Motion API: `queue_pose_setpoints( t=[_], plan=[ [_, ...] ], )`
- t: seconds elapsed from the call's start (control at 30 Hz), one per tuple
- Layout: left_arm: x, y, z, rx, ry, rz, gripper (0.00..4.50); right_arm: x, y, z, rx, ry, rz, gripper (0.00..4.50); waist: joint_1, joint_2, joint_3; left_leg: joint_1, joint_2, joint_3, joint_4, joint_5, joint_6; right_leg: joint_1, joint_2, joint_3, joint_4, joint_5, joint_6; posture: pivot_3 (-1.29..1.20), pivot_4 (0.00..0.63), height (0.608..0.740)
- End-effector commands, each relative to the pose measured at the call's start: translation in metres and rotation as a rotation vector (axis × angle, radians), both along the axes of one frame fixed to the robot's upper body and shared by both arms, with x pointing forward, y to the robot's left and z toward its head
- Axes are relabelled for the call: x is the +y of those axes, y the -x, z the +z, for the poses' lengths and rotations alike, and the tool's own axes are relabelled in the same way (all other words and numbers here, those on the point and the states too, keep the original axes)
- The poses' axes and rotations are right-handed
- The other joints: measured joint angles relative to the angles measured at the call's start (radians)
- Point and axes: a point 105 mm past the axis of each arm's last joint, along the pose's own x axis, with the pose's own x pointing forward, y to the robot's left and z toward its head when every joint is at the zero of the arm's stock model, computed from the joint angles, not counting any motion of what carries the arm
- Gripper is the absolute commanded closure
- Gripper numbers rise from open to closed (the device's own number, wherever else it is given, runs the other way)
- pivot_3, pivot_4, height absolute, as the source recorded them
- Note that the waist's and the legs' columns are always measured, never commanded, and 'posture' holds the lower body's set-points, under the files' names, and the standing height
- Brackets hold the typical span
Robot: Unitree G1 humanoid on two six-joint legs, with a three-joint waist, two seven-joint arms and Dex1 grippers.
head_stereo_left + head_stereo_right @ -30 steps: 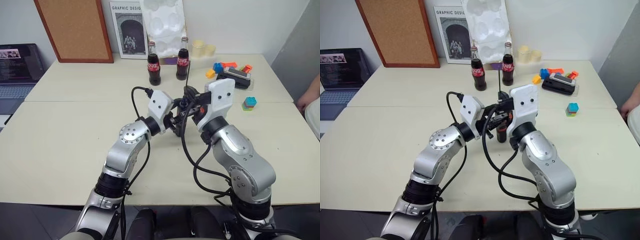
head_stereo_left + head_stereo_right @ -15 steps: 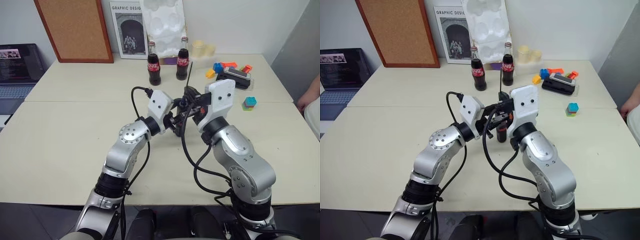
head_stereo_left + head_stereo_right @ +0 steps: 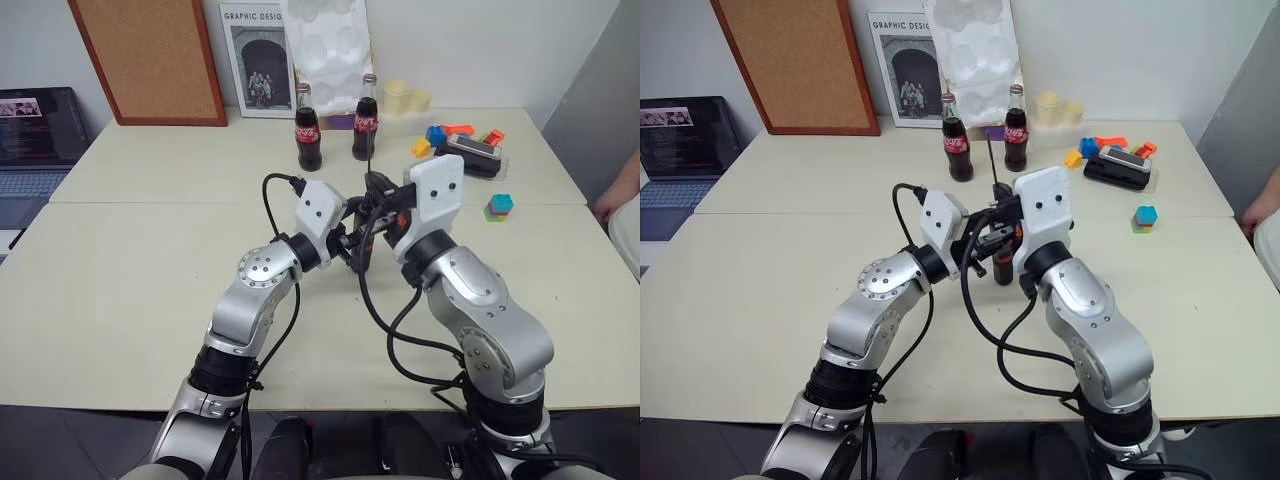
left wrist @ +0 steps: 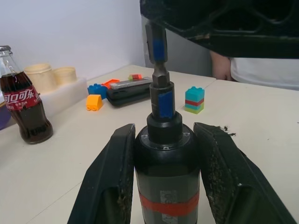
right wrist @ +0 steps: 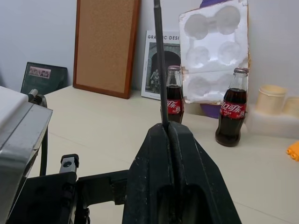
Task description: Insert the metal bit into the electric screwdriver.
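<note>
Over the middle of the table my left gripper [image 3: 352, 243] is shut on the electric screwdriver [image 4: 167, 172], a black barrel with a red band, held between its two fingers [image 4: 110, 179]. The screwdriver's narrow tip points up toward my right gripper [image 3: 378, 195]. My right gripper [image 5: 168, 128] is shut on the metal bit [image 5: 159, 60], a thin dark rod that rises well above its fingers. In the left wrist view the bit's thicker lower end [image 4: 156, 49], marked blue, stands upright on the screwdriver's chuck [image 4: 161, 100]. Whether it is seated inside, I cannot tell.
Two cola bottles [image 3: 308, 140] [image 3: 364, 128] stand just behind the grippers. Toy blocks [image 3: 499, 206] and a black case [image 3: 475, 155] lie at the back right. A laptop [image 3: 35, 140] sits at the far left. A person's hand [image 3: 615, 195] shows at the right edge.
</note>
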Motion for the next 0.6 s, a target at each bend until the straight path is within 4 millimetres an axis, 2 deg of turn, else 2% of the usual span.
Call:
queue_pose_setpoints(
  t=[0.03,0.37,0.6],
  plan=[
    [0.006,-0.003,-0.016,0.047,-0.036,0.029,2.83,0.000,0.003,-0.001,-0.002,-0.013,0.019,4.47,0.000,0.000,0.000,0.000,0.000,0.000,0.000,0.000,0.000,0.000,0.000,0.000,0.000,0.000,0.000,0.00,0.150,0.740],
    [0.006,-0.003,-0.015,0.046,-0.038,0.026,2.83,-0.010,-0.003,0.004,-0.019,-0.017,0.061,4.47,0.000,0.000,0.000,0.000,0.000,0.000,0.000,0.000,0.000,0.000,0.000,0.000,0.000,0.000,0.000,0.00,0.150,0.740],
    [0.006,-0.002,-0.015,0.047,-0.038,0.027,2.83,-0.010,-0.007,0.006,0.000,0.007,0.096,4.47,0.000,0.000,0.000,0.000,0.000,0.000,0.000,0.000,0.000,0.000,0.000,0.000,0.000,0.000,0.000,0.00,0.150,0.740]
  ],
)
